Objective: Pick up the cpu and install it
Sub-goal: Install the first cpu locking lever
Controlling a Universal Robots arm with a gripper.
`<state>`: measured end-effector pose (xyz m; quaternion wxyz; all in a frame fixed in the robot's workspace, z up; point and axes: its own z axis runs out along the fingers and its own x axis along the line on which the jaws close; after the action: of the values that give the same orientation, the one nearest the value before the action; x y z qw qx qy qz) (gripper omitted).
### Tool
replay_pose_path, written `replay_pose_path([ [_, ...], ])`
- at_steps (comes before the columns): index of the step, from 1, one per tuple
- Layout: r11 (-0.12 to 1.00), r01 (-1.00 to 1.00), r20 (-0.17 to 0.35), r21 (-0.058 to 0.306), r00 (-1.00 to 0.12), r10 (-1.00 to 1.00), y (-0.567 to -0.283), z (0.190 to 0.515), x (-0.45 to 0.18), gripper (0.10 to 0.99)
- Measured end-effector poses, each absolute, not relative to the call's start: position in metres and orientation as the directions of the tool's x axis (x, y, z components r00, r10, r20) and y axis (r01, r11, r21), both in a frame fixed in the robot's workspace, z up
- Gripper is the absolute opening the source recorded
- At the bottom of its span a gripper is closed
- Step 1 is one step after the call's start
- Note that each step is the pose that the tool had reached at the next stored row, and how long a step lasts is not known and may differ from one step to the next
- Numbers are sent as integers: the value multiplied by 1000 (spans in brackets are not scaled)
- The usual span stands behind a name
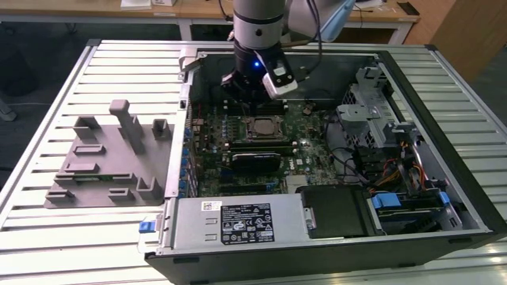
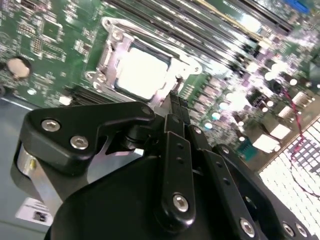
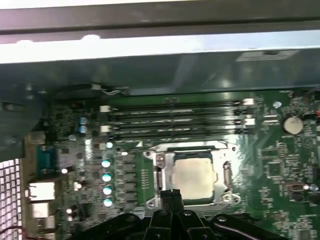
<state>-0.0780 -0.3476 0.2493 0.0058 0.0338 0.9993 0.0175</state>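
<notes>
The cpu [image 1: 260,126] lies flat in the socket [image 1: 262,137] on the motherboard [image 1: 310,161], silver top up; in both wrist views the cpu [image 2: 142,72] [image 3: 194,175] sits inside the socket's metal frame [image 2: 107,60] [image 3: 227,175], which runs round its edges; nothing holds it.

The gripper [image 1: 252,110] hangs over the socket, with the arm rising straight above it; its jaws are pressed together and pinch nothing; in both wrist views the gripper [image 2: 175,98] [image 3: 170,192] shows two thin black fingers [image 3: 165,196] side by side with no gap, their tips over the socket's rim just beside the cpu; whether they touch the frame I cannot tell.

Just beside the socket run the long memory slots [image 3: 175,116] in parallel rows; a round coin cell [image 3: 292,125] sits on the board near the socket; a row of small capacitors [image 3: 106,175] stands on the socket's other side.

Round the socket the board lies in an open computer case [image 1: 455,148]; well apart from the socket, at the case's near wall in the exterior view, is a grey box with a white label [image 1: 237,222]; a bundle of cables [image 1: 388,172] lies to the exterior view's right of the socket.

The case rests on a slatted metal table [image 1: 47,237]; on it, well to the exterior view's left of the socket, stands a grey moulded fixture [image 1: 103,160] with upright posts.
</notes>
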Motion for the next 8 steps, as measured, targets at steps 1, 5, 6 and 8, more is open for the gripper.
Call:
replay_pose_path([
  [1,997,67,-10,35,-998,68,-348,249,-81,106],
  [5,997,67,-10,36,-998,68,-348,249,-92,106],
  [6,997,68,-10,36,-998,68,-348,249,-95,106],
  [8,997,68,-10,38,-998,68,-348,249,-100,106],
])
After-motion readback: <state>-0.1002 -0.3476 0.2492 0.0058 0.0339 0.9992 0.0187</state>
